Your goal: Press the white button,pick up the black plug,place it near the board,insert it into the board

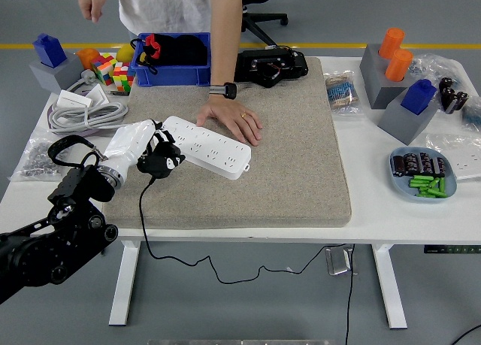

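Observation:
The white power strip (207,145) lies slanted on the grey mat (285,157). A person's hand (233,119) rests flat on its far right part. My left hand (154,157) is shut on the black plug (161,161), held just off the strip's near left end and a little above the mat. The plug's black cable (143,217) hangs down over the table's front edge. Whether the plug touches the strip is hard to tell. My right hand is out of view.
A coiled grey cable (83,116) and a bag of small parts (34,153) lie left of the mat. A blue bin (171,58), colour cubes (113,71) and a black device (269,65) stand behind it. Grey blocks (402,82) and a blue dish (421,174) sit at right.

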Robot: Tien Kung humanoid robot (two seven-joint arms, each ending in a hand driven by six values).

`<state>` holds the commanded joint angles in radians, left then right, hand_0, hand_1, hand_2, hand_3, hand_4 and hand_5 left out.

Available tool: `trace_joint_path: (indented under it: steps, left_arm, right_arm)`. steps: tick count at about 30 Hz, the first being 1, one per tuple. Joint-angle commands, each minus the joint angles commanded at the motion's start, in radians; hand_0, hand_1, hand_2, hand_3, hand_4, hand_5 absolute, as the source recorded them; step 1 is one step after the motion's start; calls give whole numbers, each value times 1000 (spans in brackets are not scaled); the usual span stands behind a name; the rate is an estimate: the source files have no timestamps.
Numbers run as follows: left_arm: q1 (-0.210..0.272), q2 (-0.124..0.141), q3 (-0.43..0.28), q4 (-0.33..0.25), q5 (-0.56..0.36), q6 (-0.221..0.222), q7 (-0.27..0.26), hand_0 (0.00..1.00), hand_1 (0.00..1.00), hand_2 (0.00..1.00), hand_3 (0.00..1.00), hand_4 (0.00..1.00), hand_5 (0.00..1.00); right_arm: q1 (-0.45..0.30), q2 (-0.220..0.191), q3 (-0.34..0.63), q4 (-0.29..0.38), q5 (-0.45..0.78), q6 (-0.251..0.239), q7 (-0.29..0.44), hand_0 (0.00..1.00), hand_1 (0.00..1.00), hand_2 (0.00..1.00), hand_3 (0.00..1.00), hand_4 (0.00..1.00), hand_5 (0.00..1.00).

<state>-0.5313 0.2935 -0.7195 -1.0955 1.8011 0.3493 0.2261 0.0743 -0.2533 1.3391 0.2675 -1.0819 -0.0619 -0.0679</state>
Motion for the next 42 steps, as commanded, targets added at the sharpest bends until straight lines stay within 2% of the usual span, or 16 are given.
trace_joint_path:
  steps: [7,17,32,42]
  left_arm:
    - [-42,-28,-3,29,-11,-11,10,285,239,257,380,299,2]
    - [-130,-75,39,117,-62,-28,18,280,234,254,380,299,2]
    - [-183,-114,93,251,-82,-34,12,277,233,255,382,306,2]
    - [-209,-140,127,321,-96,-19,-9,274,231,253,383,310,2]
  right_arm:
    - [2,0,-2,1,2,0,0,753,627,626,598,634,405]
    - [4,-3,-14,1,6,1,0,750,626,623,598,630,399]
    - [8,-7,-31,0,9,1,0,749,625,623,599,629,398]
    - [7,-10,-44,-1,13,1,0,750,625,623,598,628,397]
